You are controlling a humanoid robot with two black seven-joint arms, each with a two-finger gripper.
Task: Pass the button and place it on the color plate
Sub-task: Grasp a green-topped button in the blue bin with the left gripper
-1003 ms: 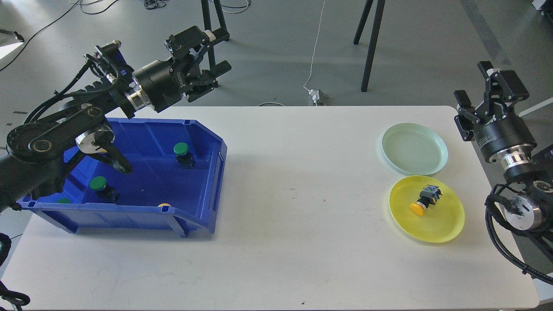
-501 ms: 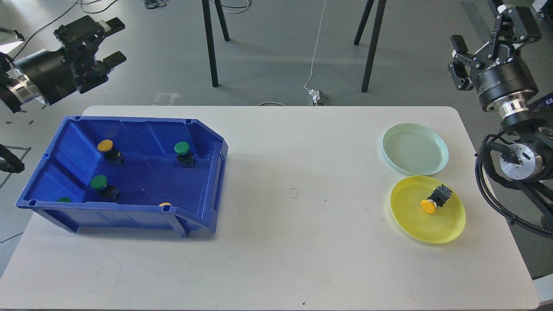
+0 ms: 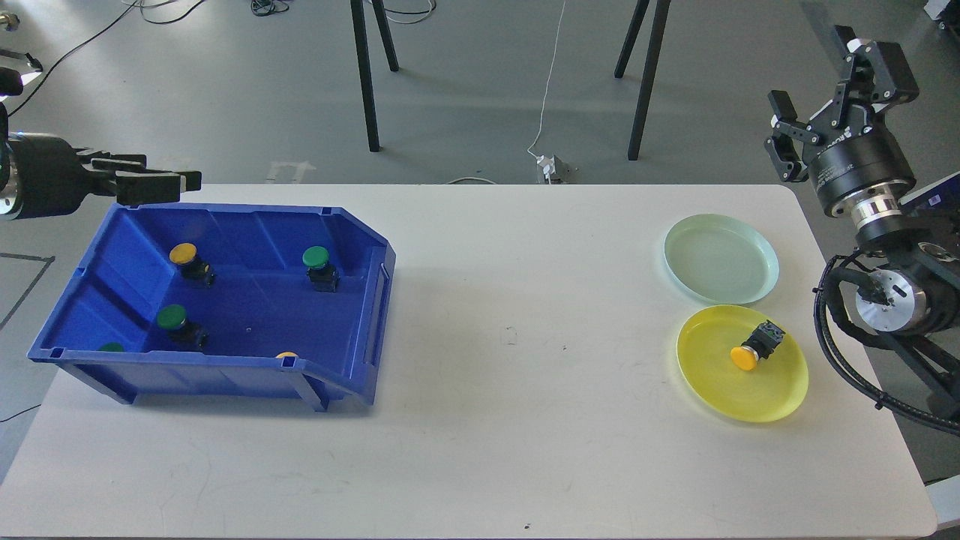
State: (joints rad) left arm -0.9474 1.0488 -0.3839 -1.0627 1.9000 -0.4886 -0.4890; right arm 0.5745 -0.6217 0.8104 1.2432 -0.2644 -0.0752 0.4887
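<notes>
- A yellow button (image 3: pixel 754 349) with a black body is seen lying on its side on the yellow plate (image 3: pixel 720 390), at the right side of the white table (image 3: pixel 510 420).
- The pale green plate (image 3: pixel 720 259) is placed just behind the yellow plate, and nothing is carried on it.
- The right gripper (image 3: pixel 832 97) is held in the air beyond the right rear corner of the table, well apart from both plates; its fingers are spread wide and nothing is held between them.
- The left gripper (image 3: pixel 161 180) is seen edge-on above the rear left rim of the blue bin (image 3: pixel 225 371); whether its fingers are apart or together cannot be told.
- Inside the bin are found a yellow-capped button (image 3: pixel 187 259) near the back left, a green button (image 3: pixel 319 264) near the back right and another green button (image 3: pixel 176 322) toward the front left.
- Two more caps are only partly seen behind the front wall of the bin.
</notes>
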